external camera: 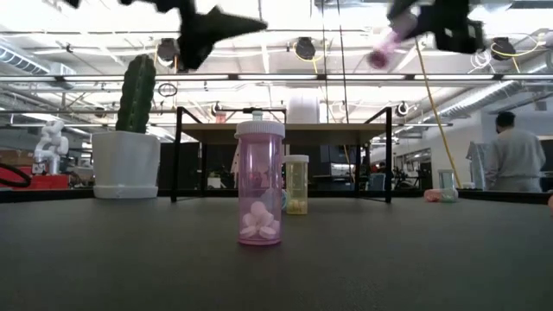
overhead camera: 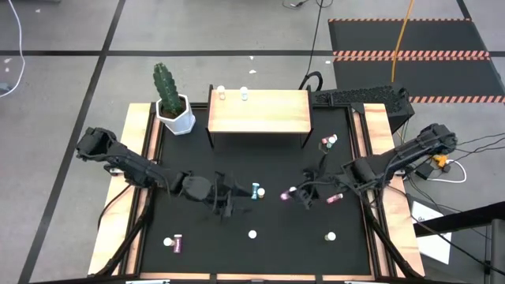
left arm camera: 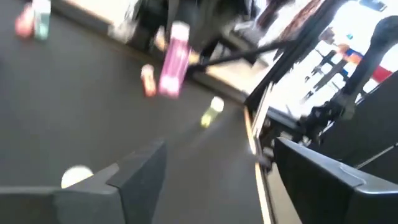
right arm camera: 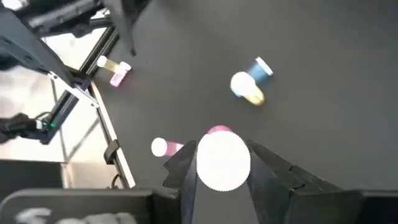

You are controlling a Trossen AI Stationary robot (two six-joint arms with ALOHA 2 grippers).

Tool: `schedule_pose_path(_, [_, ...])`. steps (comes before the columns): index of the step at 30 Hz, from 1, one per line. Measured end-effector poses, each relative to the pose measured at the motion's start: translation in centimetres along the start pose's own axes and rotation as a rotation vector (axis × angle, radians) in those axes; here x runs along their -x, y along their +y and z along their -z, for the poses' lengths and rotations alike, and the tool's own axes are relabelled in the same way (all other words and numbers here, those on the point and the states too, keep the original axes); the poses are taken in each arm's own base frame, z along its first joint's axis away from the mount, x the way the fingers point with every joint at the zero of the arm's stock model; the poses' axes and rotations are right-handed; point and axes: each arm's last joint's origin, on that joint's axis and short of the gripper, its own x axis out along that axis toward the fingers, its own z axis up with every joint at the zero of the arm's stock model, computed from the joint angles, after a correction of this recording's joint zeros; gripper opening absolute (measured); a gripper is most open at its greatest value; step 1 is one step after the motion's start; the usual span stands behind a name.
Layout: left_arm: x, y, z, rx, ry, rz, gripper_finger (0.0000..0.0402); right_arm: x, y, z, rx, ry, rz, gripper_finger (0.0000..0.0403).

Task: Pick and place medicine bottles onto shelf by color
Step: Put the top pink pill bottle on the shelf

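We see a matt black tabletop (overhead camera: 260, 252) edged in pale wood. The shelf (overhead camera: 259, 112) is smooth light wood. A translucent pink plastic bottle (external camera: 260, 192) has a white ribbed cap. The cactus pot (external camera: 126, 164) looks smooth, matt white.

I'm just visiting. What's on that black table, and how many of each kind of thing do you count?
Medicine bottles: 12 in the overhead view, one of them in the right gripper
Potted cactus: 1
Wooden shelf: 1
Robot arms: 2
Total: 16
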Motion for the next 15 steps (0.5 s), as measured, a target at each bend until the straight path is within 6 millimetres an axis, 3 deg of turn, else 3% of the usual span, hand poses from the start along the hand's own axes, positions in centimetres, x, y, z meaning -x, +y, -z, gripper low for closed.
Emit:
schedule_pose_path(7, [-1.3,-0.2,-3.2,-0.107,0.048,0.020,0.0303,-1.5,4.3,-3.0,0.154,0.032,-0.081,0.0108])
schedule_pose_path(15, [-1.5,0.0,-4.4,-0.157,0.110,0.008,0.0264,-1.4,6.2,-4.9,0.253,0.010,-0.139,0.0109])
